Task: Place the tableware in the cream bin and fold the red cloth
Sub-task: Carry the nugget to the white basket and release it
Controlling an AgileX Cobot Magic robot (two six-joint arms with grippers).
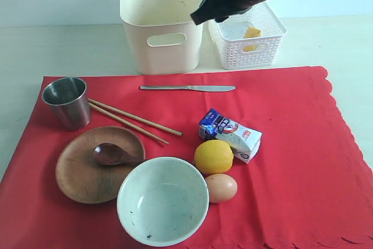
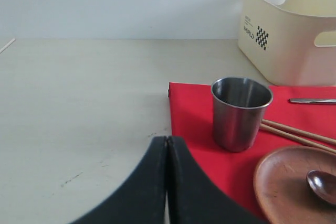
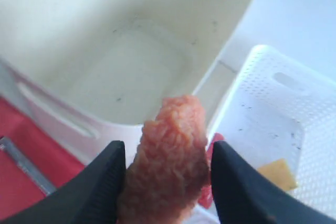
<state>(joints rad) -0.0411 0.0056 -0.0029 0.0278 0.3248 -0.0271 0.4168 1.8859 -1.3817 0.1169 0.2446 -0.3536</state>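
You have the pale table [image 1: 58, 51] under everything, and the red cloth [image 1: 303, 144] lies flat and unfolded across most of it; behind the cloth's far edge stands the cream bin [image 1: 140, 51], empty inside as your right wrist view shows, with the white lattice basket [image 1: 250, 53] just beside it on the right; the large pale bowl [image 1: 162, 200] sits empty at the cloth's near edge, touching the round wooden plate [image 1: 81, 173] to its left; the steel cup [image 1: 67, 103] stands upright at the cloth's far left corner; the milk carton [image 1: 233, 135] lies on its side near the middle, the lemon [image 1: 213, 156] against it and the egg [image 1: 221, 188] between lemon and bowl; the metal table knife [image 1: 186, 88] lies just in front of the bin; the wooden chopsticks [image 1: 134, 119] run slantwise from the cup toward the carton; the dark wooden spoon [image 1: 113, 154] rests on the plate; your right gripper [image 3: 167, 153] hangs above the gap between bin and basket, pinching a piece of sausage [image 3: 170, 124]; your left gripper [image 2: 167, 141] has its fingers pressed together, holding nothing, over bare table beside the cloth's left edge; a cheese wedge [image 1: 252, 33] lies in the basket.
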